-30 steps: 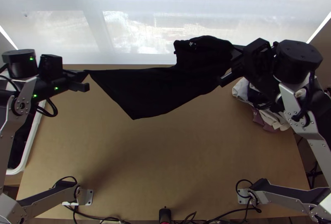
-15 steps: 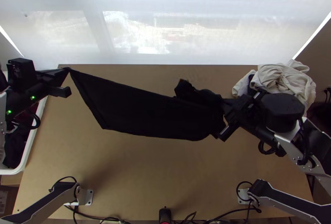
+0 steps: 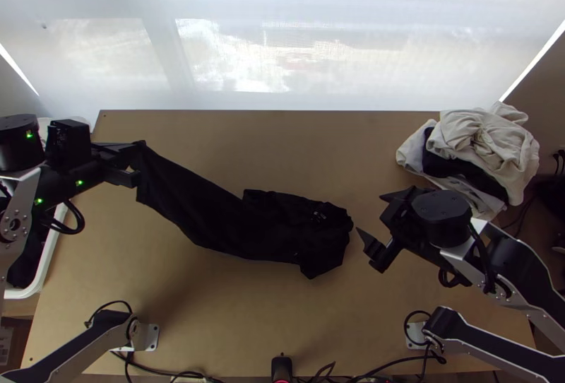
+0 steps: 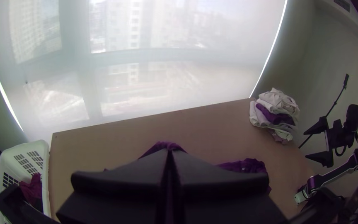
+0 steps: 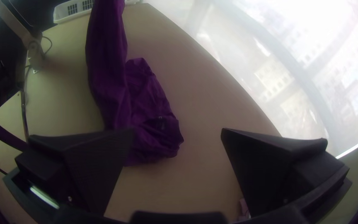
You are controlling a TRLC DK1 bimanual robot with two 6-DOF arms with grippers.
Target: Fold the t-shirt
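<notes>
Has a heap of pale and dark clothes (image 3: pixel 484 136) at the upper right of the top view, on the tabletop (image 3: pixel 233 319), with the right arm just below it in the frame. Shows a white basket (image 4: pixel 45 178) at the lower left of the left wrist view, beside the tabletop edge, with a dark reddish garment (image 4: pixel 32 188) inside. Has a small black device (image 3: pixel 282 367) and cables at the bottom edge of the top view. Stretches the dark t-shirt (image 3: pixel 282 231) from the upper left to just right of the middle of the top view, long axis slanting down to the right and levelling off. Points its narrow end at the upper left, its wider, bunched end at the right. Pinches the narrow end in the left tool (image 3: pixel 137 160), fingers pressed together on the cloth. Spreads the right tool (image 3: pixel 369 213) wide, apart from the bunched end and facing it.
</notes>
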